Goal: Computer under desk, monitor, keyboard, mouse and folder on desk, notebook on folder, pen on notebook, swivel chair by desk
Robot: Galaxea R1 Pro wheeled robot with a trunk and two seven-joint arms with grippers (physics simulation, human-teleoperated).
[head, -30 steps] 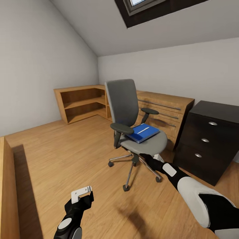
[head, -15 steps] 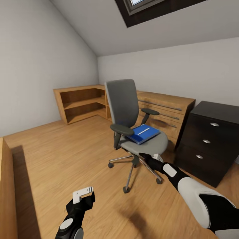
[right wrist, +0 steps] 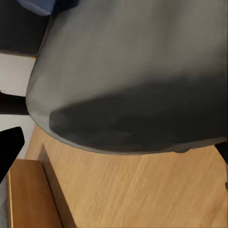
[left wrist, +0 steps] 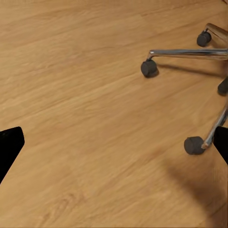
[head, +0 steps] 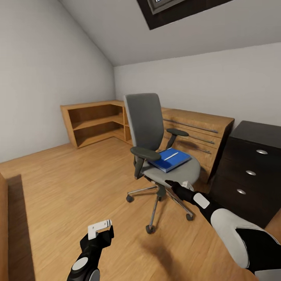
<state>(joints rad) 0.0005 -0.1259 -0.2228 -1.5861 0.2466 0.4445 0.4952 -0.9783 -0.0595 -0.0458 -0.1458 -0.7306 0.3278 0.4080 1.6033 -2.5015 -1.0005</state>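
The grey swivel chair [head: 146, 119] stands mid-room on its chrome base [left wrist: 187, 53]. On its seat [right wrist: 128, 71] lies the blue folder [head: 169, 160], with the white pen [head: 171, 156] on top; a corner of the folder [right wrist: 38, 5] shows in the right wrist view. I cannot tell a notebook apart from the folder. My right gripper [head: 170, 183] is open, just in front of and below the seat's front edge. Low over the floor, left of the chair's castors [left wrist: 194, 145], my left gripper [head: 102, 235] is open and holds nothing. The desk's black drawers [head: 249, 171] stand at the right.
A low oak drawer unit [head: 201, 130] runs along the back wall behind the chair, joined to an open oak shelf [head: 93, 121] in the corner. A wooden edge [head: 3, 230] stands at my far left. Bare plank floor [head: 78, 175] spreads left of the chair.
The whole view has shifted: the camera has moved a little closer to the chair, and the drawers slid right. Both grippers hold roughly the same poses.
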